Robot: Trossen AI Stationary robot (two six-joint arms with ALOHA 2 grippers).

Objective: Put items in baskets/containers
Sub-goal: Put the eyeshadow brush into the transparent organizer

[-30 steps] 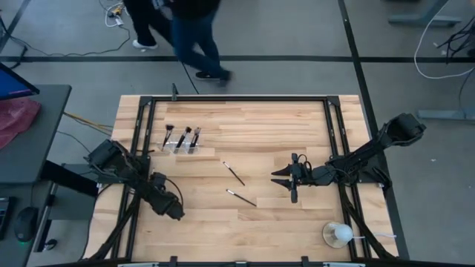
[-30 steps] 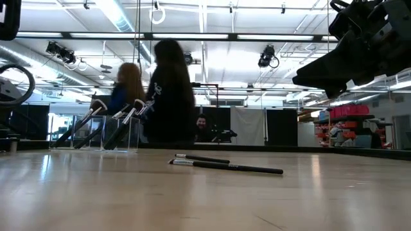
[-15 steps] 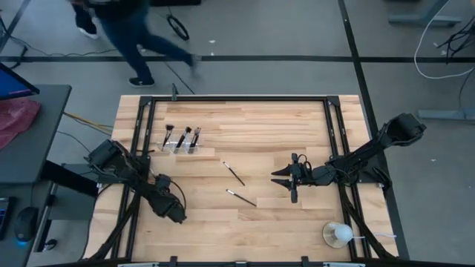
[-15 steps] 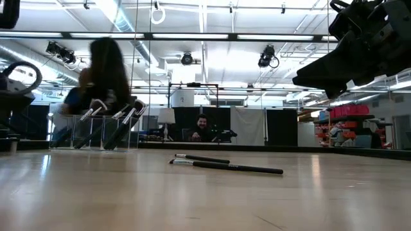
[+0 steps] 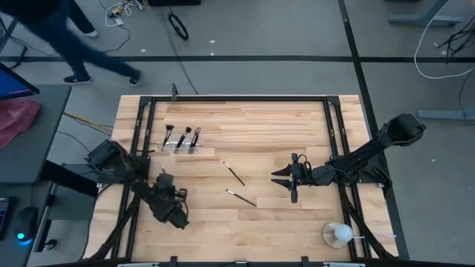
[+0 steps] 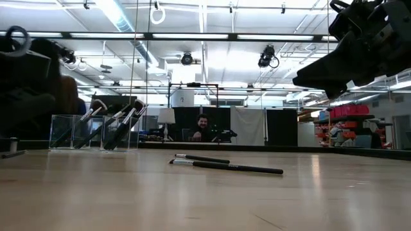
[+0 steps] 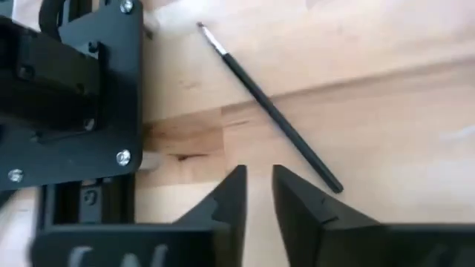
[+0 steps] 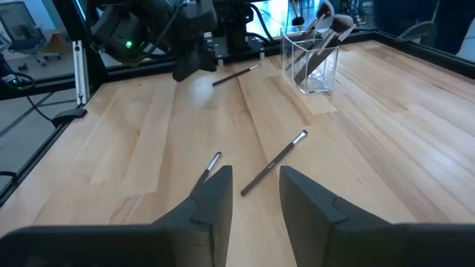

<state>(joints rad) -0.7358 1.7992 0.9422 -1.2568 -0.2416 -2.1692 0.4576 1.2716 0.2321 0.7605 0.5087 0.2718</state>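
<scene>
From above, we see a pale wooden table (image 5: 252,222) inside a black frame, on a grey floor where a person walks past the far left corner. A small clear plastic brush holder (image 5: 182,145) stands near the table's far left, with three dark brushes leaning in it. Two thin dark makeup brushes lie loose mid-table: one (image 5: 233,173) nearer the holder, the other (image 5: 241,197) closer to us. The left gripper (image 5: 172,208) hovers at the near left; the right gripper (image 5: 286,180) waits right of centre. A white round object (image 5: 338,235) sits at the near right corner.

At table height, both loose brushes (image 6: 226,167) lie flat, well apart from the holder (image 6: 96,132).

The left wrist view shows its fingers (image 7: 231,194) slightly parted and empty, above a third slim brush (image 7: 269,108) (beside the frame).

The right wrist view shows parted, empty fingers (image 8: 215,194) aimed toward the two loose brushes (image 8: 274,161).

We judge the step is picking a brush: straddle the handle crosswise, descend level, close mid-handle.
</scene>
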